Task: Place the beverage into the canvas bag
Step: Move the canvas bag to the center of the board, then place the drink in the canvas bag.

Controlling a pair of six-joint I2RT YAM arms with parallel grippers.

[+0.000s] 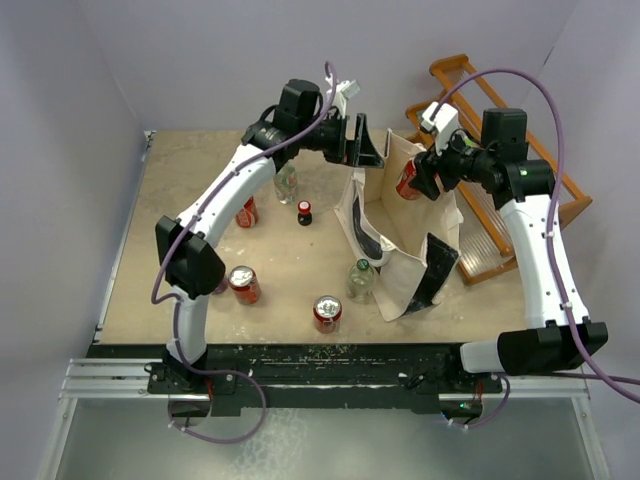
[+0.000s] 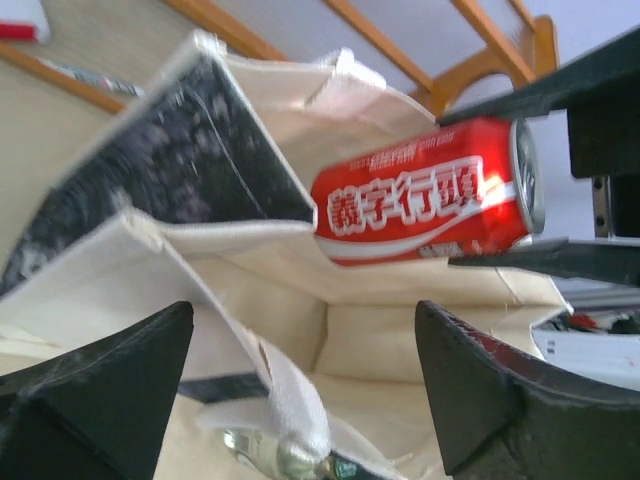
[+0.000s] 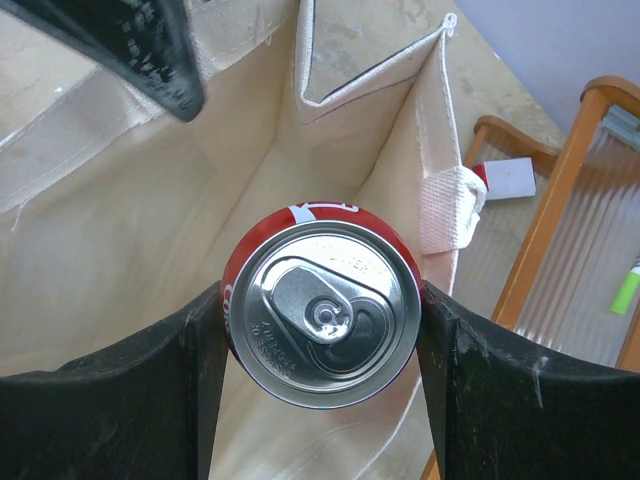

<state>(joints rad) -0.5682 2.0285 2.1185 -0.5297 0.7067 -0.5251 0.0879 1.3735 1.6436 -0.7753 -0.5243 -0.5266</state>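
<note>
The beverage, a red can point(image 3: 322, 310) with a silver top, hangs over the open mouth of the cream canvas bag point(image 1: 398, 250), and my right gripper point(image 3: 322, 298) is shut on its sides. In the left wrist view the can point(image 2: 420, 205) lies sideways above the bag's far wall point(image 2: 380, 340). My left gripper point(image 2: 305, 312) is open at the bag's left rim, with a loose white handle strap point(image 2: 290, 400) hanging between its fingers and not pinched. From above, the left gripper point(image 1: 368, 150) and the right gripper point(image 1: 414, 178) face each other across the bag.
An orange wooden rack point(image 1: 500, 200) stands behind the bag at the right. Red cans point(image 1: 243, 284) point(image 1: 327, 313) point(image 1: 247, 212), glass bottles point(image 1: 361, 280) point(image 1: 285, 183) and a small dark bottle point(image 1: 304, 212) stand on the table to the left of the bag. A glass bottle point(image 2: 265, 450) shows under the strap.
</note>
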